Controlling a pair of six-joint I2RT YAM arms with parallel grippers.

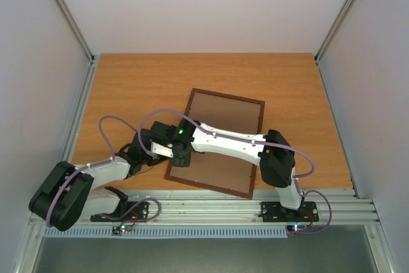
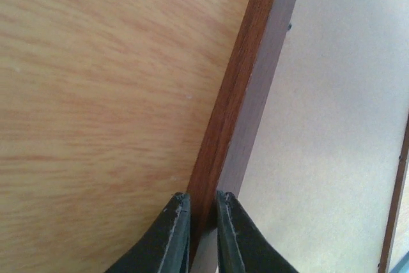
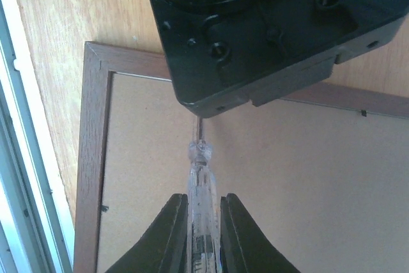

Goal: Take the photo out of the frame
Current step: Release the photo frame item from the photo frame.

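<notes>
The frame [image 1: 229,95] lies back-up and askew on the wooden tabletop [image 1: 128,87], about midway between the left and right edges, with its near-right corner reaching the near edge. I can't see the photo from here; only the brown hardboard back [image 1: 214,169] shows. The right arm [image 1: 230,144] stretches from the near-right corner of the tabletop slantwise over the frame, covering the middle of the back and ending at the frame's left rail. The left arm [image 1: 96,171] comes in from the near-left corner to that same rail, so both ends crowd together there. The left tool [image 2: 202,197] is clenched on the reddish-brown rail, one finger on the tabletop side and one on the hardboard side. The right tool [image 3: 204,199] is clenched on a thin clear plastic stick [image 3: 201,158], whose tip points at the back just beside the rail, right under the black body [image 3: 268,23] of the other arm, which blocks much of the right wrist view. A small dark clip [image 3: 102,208] sits against the inside of the frame's rail. Lilac cables [image 1: 121,119] loop over the arms, and a metal rail [image 1: 211,209] runs along the near edge.
</notes>
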